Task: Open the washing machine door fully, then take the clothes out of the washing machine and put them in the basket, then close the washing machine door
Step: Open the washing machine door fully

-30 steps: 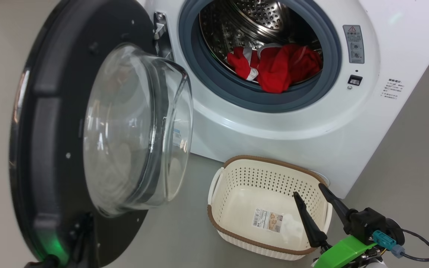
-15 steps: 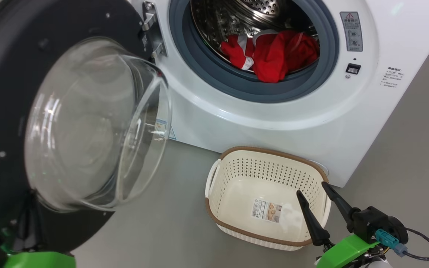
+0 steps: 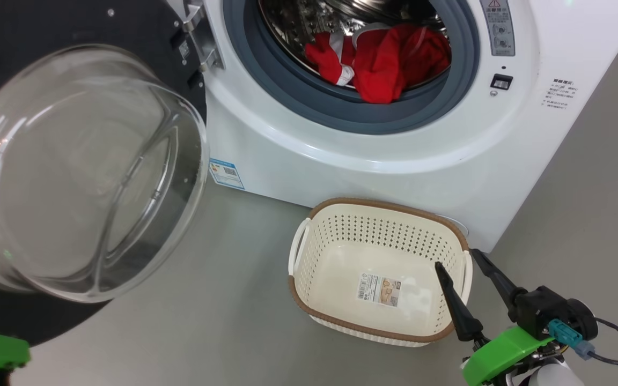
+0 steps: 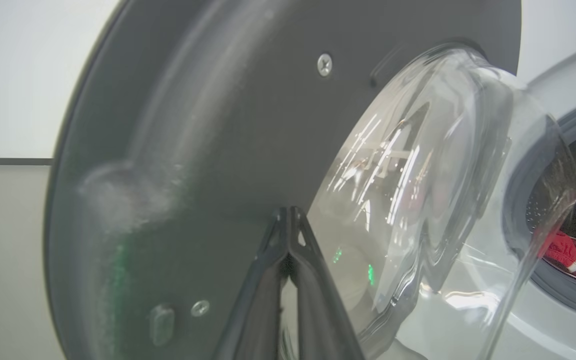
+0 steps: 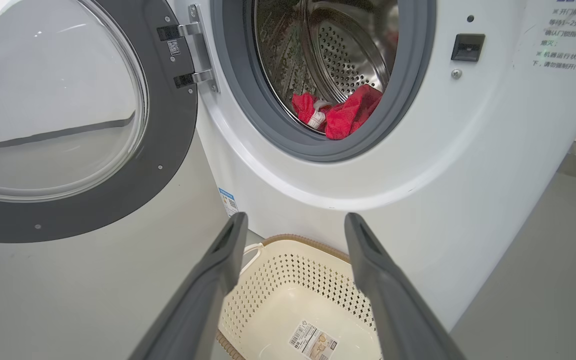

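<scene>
Door: the washing machine door (image 3: 73, 171) stands swung out at 9 o'clock of the drum mouth, its glass bowl facing my head view. I judge it wide open, but I cannot confirm it is at its stop.
Left gripper: the left gripper (image 4: 288, 212) is closed on nothing, tips together, pointing at the door's dark inner face just beside the glass. I cannot tell whether it touches.
Door risk: closed tips on that smooth face could skid onto the glass. A door left short of its stop could drift into my reach path.
Clothes: the clothes (image 3: 384, 64) lie low at the front of the drum, one fold hanging toward the grey rubber ring (image 3: 341, 115) at 6 o'clock.
Clothes risk: the bundle looks tangled. A pinch may lift one piece only, or drag the rest over the ring onto the floor (image 3: 207, 300).
Basket: the basket (image 3: 373, 238) sits empty on the floor at 6 o'clock of the drum mouth, near the washing machine (image 3: 373, 155).
Right gripper: the right gripper (image 3: 456, 259) is open and empty, at the basket's 4 o'clock corner, one finger over the rim.
Basket risk: it looks light, so I could catch the rim as I rise and shove it out from under the drop.
</scene>
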